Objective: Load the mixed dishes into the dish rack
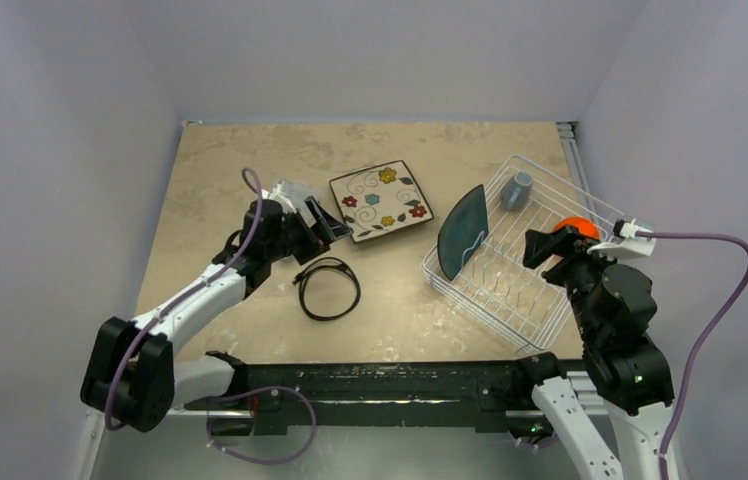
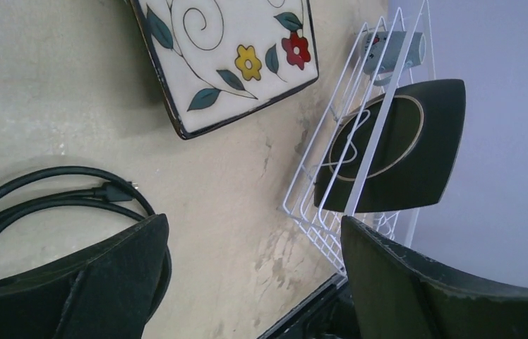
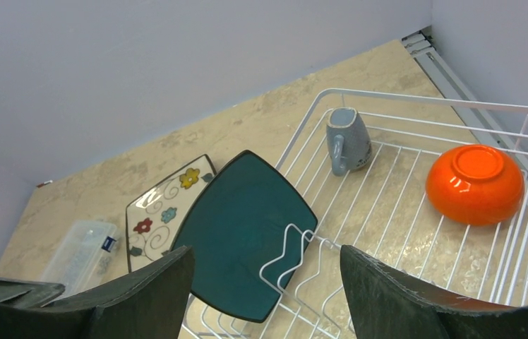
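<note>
Half hidden from above behind the right gripper (image 3: 267, 256), jaws wide and empty over the wires: orange bowl (image 3: 474, 183), upturned in the dish rack (image 3: 416, 95). Also racked: grey-blue mug (image 3: 348, 140) and dark teal plate (image 3: 243, 233). Just beside the left gripper (image 2: 254, 236), wide and empty: patterned plate (image 2: 229, 56), flat on the table (image 1: 210, 180).

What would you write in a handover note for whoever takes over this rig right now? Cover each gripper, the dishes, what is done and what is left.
Left gripper: open, empty, over the table by the black coiled cable.
Right gripper: open, empty, above the white wire dish rack.
Done: the grey-blue mug, the upturned orange bowl and the dark teal squarish plate, standing on edge, are in the rack.
Left: the dark-rimmed square patterned plate lies flat on the table, to be racked.
</note>
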`<act>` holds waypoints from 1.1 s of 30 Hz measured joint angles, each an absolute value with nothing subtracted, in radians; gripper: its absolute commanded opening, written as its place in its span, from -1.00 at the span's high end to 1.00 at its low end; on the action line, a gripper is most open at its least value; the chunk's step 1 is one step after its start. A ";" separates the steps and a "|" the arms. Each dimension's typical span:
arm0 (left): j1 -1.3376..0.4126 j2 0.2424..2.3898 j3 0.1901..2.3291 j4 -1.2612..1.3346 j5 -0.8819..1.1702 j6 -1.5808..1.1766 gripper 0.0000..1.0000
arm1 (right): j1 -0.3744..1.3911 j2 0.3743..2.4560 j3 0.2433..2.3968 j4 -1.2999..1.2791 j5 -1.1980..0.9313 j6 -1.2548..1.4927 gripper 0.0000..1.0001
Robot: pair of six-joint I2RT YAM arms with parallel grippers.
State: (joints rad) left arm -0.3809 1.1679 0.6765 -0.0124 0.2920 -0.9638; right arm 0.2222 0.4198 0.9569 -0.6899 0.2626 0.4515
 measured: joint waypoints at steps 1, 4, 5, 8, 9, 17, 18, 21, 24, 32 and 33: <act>-0.381 1.200 0.657 0.044 0.301 -0.998 -0.82 | 0.222 0.420 0.957 -0.689 0.262 0.451 -0.52; -0.384 1.281 0.595 0.223 0.287 -1.110 -0.83 | 0.222 0.420 0.957 -0.688 0.259 0.451 -0.52; -0.389 1.303 0.571 0.286 0.265 -1.143 -0.83 | 0.222 0.420 0.957 -0.688 0.259 0.451 -0.52; -0.424 1.378 0.493 0.480 0.147 -1.240 -0.85 | 0.222 0.420 0.957 -0.688 0.253 0.451 -0.53; -0.444 1.406 0.483 0.516 0.107 -1.262 -0.84 | 0.222 0.420 0.957 -0.688 0.251 0.451 -0.52; -0.533 1.629 0.527 0.751 -0.055 -1.354 -0.67 | 0.222 0.420 0.957 -0.688 0.244 0.451 -0.53; -0.535 1.653 0.529 0.777 -0.067 -1.369 -0.65 | 0.222 0.420 0.957 -0.688 0.244 0.451 -0.54; -0.538 1.715 0.533 0.825 -0.102 -1.400 -0.47 | 0.222 0.420 0.957 -0.688 0.244 0.451 -0.54; -0.541 1.773 0.544 0.870 -0.114 -1.422 -0.23 | 0.222 0.420 0.957 -0.688 0.244 0.451 -0.54; -0.546 1.879 0.550 1.008 -0.134 -1.462 0.17 | 0.222 0.420 0.957 -0.687 0.244 0.450 -0.54; -0.547 1.886 0.550 1.017 -0.134 -1.466 0.20 | 0.222 0.420 0.956 -0.687 0.244 0.450 -0.54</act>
